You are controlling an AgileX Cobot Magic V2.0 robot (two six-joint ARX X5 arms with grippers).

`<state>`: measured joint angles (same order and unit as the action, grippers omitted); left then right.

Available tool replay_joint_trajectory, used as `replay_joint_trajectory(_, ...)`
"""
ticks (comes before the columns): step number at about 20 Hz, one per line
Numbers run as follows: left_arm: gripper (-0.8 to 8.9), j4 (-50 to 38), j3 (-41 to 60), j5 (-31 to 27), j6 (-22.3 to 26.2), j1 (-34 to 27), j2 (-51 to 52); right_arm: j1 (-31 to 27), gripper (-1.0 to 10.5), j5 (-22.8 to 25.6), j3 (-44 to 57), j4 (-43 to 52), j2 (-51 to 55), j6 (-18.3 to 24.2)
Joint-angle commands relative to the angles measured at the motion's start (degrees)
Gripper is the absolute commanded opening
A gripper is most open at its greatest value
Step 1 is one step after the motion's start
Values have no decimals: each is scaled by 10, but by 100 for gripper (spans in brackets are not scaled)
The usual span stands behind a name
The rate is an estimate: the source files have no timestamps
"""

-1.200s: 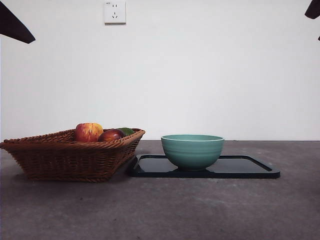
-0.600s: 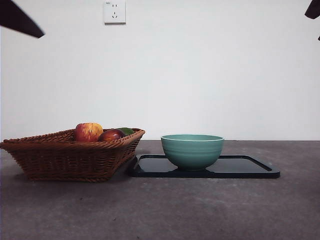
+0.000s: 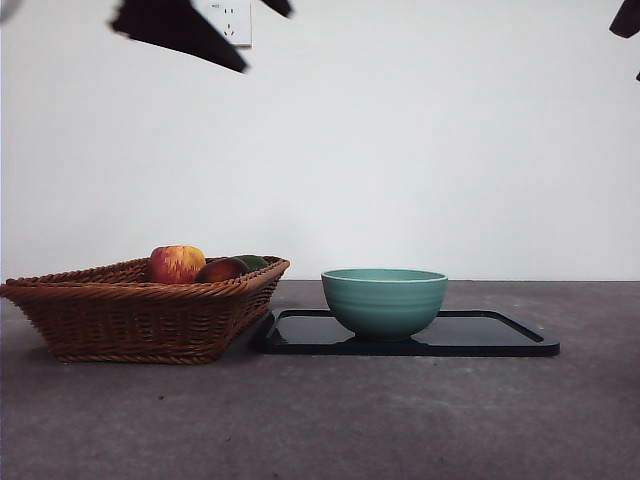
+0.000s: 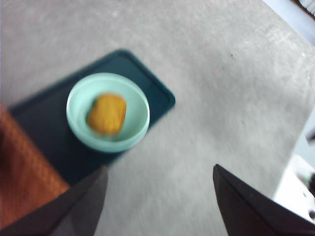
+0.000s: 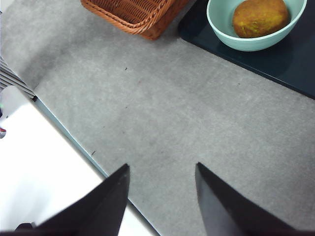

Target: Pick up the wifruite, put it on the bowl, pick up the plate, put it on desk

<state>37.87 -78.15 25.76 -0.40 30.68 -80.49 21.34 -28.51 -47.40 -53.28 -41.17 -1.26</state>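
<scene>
We find the one wifruite [image 5: 260, 17] lying inside the one bowl [image 3: 384, 300], orange-brown against the pale teal inside; the front view hides it behind the bowl's wall, but both wrist views look down on it. The bowl stands upright on a single dark plate [image 3: 500, 335], a flat rectangular tray with a raised edge, toward the end of it nearest the basket. The plate rests on the desk [image 3: 330, 420]. Just beside the plate sits one wicker basket [image 3: 130, 315], and over its rim we count three fruits: a red-and-yellow apple [image 3: 177, 264], a dark red fruit [image 3: 222, 270] and a green one [image 3: 254, 262] barely showing behind. We see the left gripper [image 4: 160, 201] high above the bowl, its jaws spread wide with nothing between them; its view is blurred. The right gripper [image 5: 162, 196] hangs over bare desk, well apart from the plate, jaws likewise parted and empty. One white wall socket [image 3: 232, 22] shows on the wall, partly covered by a dark arm.
</scene>
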Motion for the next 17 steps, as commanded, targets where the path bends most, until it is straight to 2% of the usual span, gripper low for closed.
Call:
replay_joint_trajectory(1,344,-3,-67,-5,28,13,-75,3,213,-2,-5,5,-2,4)
replay_joint_trajectory(8,344,-43,-179,-54,54,40,-247,3,213,-2,-5,5,-2,4)
replay_joint_trajectory(11,344,-70,-191,-64,63,50,-294,3,213,-2,-5,5,-2,3)
replay_joint_trajectory(17,344,-108,-191,-119,117,73,-366,3,213,-2,-5,5,-2,-3)
